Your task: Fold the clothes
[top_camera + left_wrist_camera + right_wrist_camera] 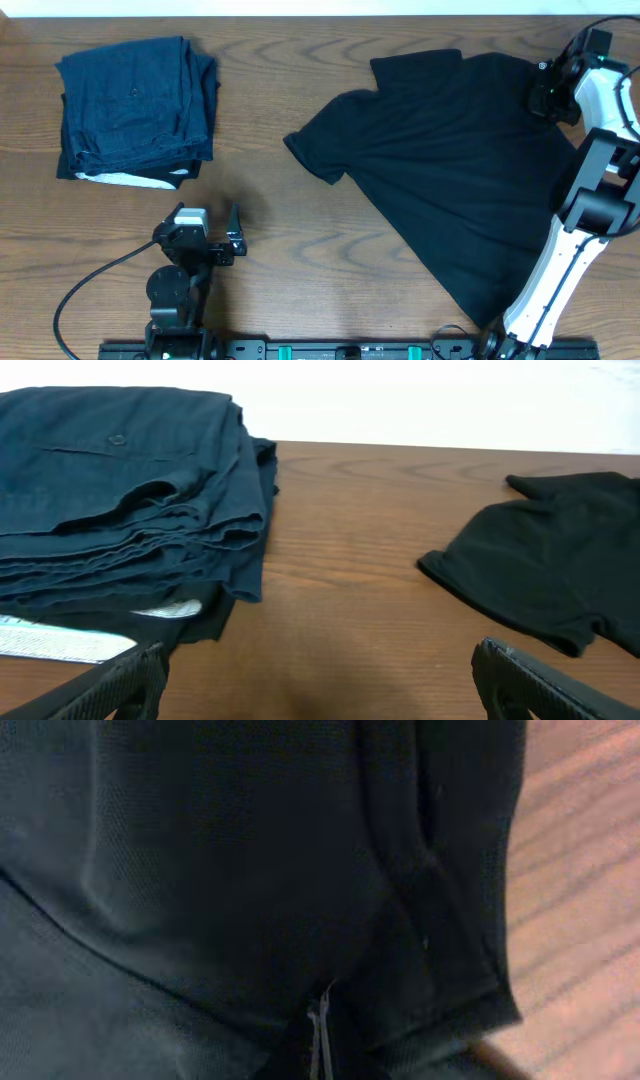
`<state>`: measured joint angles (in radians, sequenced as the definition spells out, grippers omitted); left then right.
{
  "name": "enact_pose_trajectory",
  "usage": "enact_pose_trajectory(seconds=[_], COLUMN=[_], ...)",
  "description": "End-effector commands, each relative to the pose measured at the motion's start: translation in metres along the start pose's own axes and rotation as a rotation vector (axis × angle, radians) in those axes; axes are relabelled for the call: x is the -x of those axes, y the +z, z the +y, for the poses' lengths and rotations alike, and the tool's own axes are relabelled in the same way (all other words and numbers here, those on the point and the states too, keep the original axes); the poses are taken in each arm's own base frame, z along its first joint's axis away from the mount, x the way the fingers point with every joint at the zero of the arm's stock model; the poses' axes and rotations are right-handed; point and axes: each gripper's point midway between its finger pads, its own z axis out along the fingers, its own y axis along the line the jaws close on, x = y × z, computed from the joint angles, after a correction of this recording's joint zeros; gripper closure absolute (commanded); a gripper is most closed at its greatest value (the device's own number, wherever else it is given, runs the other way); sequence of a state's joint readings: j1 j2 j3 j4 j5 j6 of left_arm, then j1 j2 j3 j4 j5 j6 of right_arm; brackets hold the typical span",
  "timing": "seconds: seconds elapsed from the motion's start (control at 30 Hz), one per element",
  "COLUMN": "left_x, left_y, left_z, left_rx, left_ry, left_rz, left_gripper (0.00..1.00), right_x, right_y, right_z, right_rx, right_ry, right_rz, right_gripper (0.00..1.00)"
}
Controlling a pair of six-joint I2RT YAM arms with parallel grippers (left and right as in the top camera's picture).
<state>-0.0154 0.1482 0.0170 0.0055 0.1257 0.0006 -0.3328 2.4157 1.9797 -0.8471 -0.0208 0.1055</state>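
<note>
Lying flat on the right half of the brown wooden table (300, 240), the black T-shirt (450, 150) is spread out at a slant, one short sleeve (315, 150) pointing toward the middle of the table and the body running down toward the near edge. From where I stand, the right arm reaches across the shirt's right side, its white link crossing the near corner of the cloth, and the right gripper (552, 95) sits at the shirt's far right edge. Its wrist camera sees almost nothing but dark, thin fabric (200, 870), with a strip of bare wood showing at the right and a hem running along that side. The right gripper's fingers (318, 1035) are pressed tightly together low in that view, right against the cloth; whether a fold is actually caught between them I cannot tell. The left gripper (212, 222) rests near the front edge, left of centre, well apart from the shirt, with its two fingers spread wide and nothing between them. Ahead of it in its own view, the shirt's sleeve (560, 550) lies off to the right. On the far left corner sits a stack of folded navy-blue garments (135, 105), with a white layer (130, 180) peeking out underneath at the near side.
</note>
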Motion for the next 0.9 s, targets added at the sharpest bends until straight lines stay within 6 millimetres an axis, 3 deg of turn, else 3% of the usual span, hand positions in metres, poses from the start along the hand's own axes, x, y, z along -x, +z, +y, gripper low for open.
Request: enact_pose_trajectory(seconds=[0.0, 0.33, 0.57, 0.87], left_x=[-0.005, -0.006, -0.008, -0.022], left_y=[0.001, 0.001, 0.001, 0.004], left_z=[-0.006, -0.009, -0.008, -0.007], left_rx=[-0.036, -0.05, -0.05, -0.046], left_ry=[0.002, 0.002, 0.002, -0.004], left_rz=[0.01, 0.014, 0.022, 0.083], left_gripper=[0.02, 0.02, 0.02, 0.02], right_x=[0.004, 0.01, 0.027, 0.035], right_y=[-0.001, -0.015, -0.027, -0.038], right_z=[-0.015, -0.023, -0.016, -0.024], right_rx=[-0.019, -0.018, 0.036, 0.035], right_ry=[-0.016, -0.016, -0.026, -0.011], right_rz=[-0.01, -0.03, -0.076, -0.091], right_gripper=[0.99, 0.99, 0.99, 0.99])
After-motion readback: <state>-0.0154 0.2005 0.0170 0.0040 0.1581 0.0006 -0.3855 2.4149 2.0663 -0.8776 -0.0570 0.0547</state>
